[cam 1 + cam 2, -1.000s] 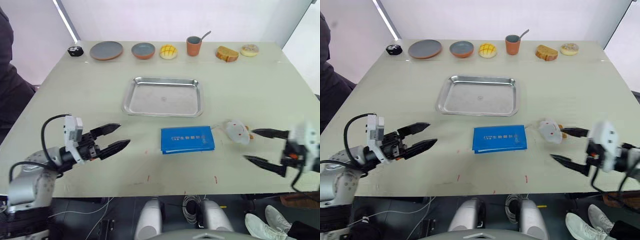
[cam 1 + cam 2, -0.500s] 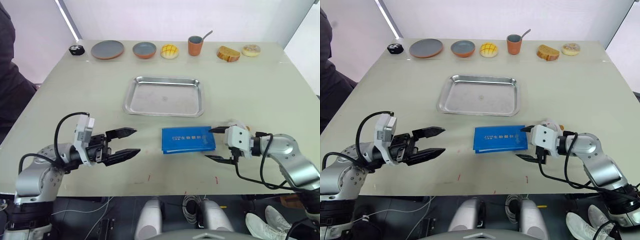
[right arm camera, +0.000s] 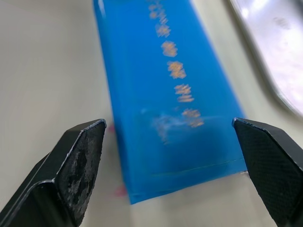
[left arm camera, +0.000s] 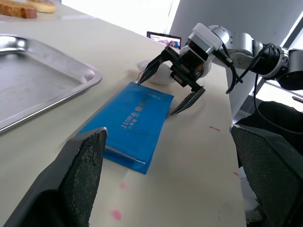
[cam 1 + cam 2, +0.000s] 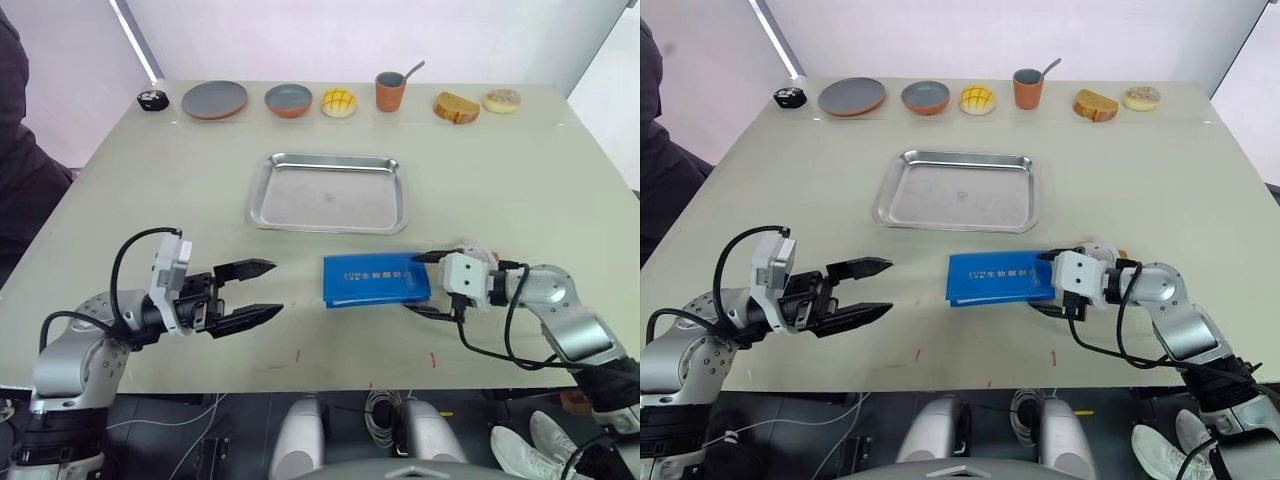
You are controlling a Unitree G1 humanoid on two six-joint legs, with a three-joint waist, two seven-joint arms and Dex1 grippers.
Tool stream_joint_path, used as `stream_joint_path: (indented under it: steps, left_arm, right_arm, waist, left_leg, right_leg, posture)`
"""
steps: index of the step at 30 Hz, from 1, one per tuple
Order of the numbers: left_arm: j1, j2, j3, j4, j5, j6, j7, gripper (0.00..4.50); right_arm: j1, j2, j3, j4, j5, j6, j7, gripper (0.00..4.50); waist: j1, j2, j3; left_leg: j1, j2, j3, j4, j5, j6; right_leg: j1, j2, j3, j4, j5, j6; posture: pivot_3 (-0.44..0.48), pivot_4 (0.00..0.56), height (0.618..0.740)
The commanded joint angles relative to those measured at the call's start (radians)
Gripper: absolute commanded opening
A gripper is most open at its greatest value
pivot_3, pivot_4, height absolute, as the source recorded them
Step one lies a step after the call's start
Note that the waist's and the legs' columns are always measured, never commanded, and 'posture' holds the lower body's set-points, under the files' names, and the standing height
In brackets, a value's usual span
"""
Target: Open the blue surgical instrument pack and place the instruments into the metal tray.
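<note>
Two claws over the beige counter (image 5: 150, 200). Right claw (image 5: 424, 284) now nearer than half a second ago, fingers spread apart, straddling the right end of the flat blue fabric pack (image 5: 375, 280). Left claw (image 5: 262, 292) likewise parted, level, pointing at the pack from well apart. Beyond, shallow shiny steel tray (image 5: 328, 192), bare.

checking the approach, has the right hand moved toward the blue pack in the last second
Yes. The right hand has swung in from the table's right edge to the blue pack's right end, fingers open.
</note>
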Motion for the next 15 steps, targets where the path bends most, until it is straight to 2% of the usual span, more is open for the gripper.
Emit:
stream_joint_path:
  steps: [1, 7, 11, 13, 14, 15]
  left_arm:
    - [-0.002, 0.017, -0.01, -0.017, 0.01, -0.031, -0.035, 4.48]
    - [-0.013, 0.019, -0.018, -0.002, 0.014, -0.046, -0.05, 4.5]
    - [-0.015, 0.015, -0.023, 0.002, 0.017, -0.052, -0.052, 4.5]
    - [-0.016, 0.01, -0.027, 0.0, 0.02, -0.055, -0.051, 4.5]
    - [-0.016, 0.008, -0.029, 0.0, 0.021, -0.056, -0.05, 4.5]
    - [-0.017, 0.007, -0.03, 0.0, 0.022, -0.057, -0.05, 4.5]
  right_arm:
    - [-0.007, 0.006, -0.008, 0.017, -0.011, -0.042, -0.01, 4.25]
    - [-0.013, 0.017, -0.008, 0.068, -0.029, -0.088, -0.018, 2.57]
    - [-0.016, 0.02, -0.008, 0.083, -0.036, -0.106, -0.017, 0.9]
    - [-0.019, 0.021, -0.009, 0.091, -0.038, -0.115, -0.016, 0.48]
    - [-0.02, 0.021, -0.01, 0.094, -0.037, -0.118, -0.015, 0.05]
    - [-0.021, 0.022, -0.011, 0.096, -0.037, -0.12, -0.015, 0.02]
  waist:
    - [0.0, 0.0, 0.0]
    - [-0.001, 0.0, 0.0]
    - [0.0, 0.0, 0.0]
    - [0.0, 0.0, 0.0]
    - [0.0, 0.0, 0.0]
    - [0.0, 0.0, 0.0]
  left_leg:
    - [0.0, 0.0, 0.0, 0.0, 0.0, 0.0]
    - [0.0, 0.0, 0.0, 0.0, 0.0, 0.0]
    - [0.0, 0.0, 0.0, 0.0, 0.0, 0.0]
    - [0.0, 0.0, 0.0, 0.0, 0.0, 0.0]
    - [0.0, 0.0, 0.0, 0.0, 0.0, 0.0]
    - [0.0, 0.0, 0.0, 0.0, 0.0, 0.0]
  right_leg:
    - [0.0, 0.0, 0.0, 0.0, 0.0, 0.0]
    - [0.0, 0.0, 0.0, 0.0, 0.0, 0.0]
    - [0.0, 0.0, 0.0, 0.0, 0.0, 0.0]
    - [0.0, 0.0, 0.0, 0.0, 0.0, 0.0]
    - [0.0, 0.0, 0.0, 0.0, 0.0, 0.0]
    - [0.0, 0.0, 0.0, 0.0, 0.0, 0.0]
  posture:
    - [0.0, 0.15, 0.74]
    - [0.0, 0.15, 0.74]
    - [0.0, 0.15, 0.74]
    - [0.0, 0.15, 0.74]
    - [0.0, 0.15, 0.74]
    - [0.0, 0.15, 0.74]
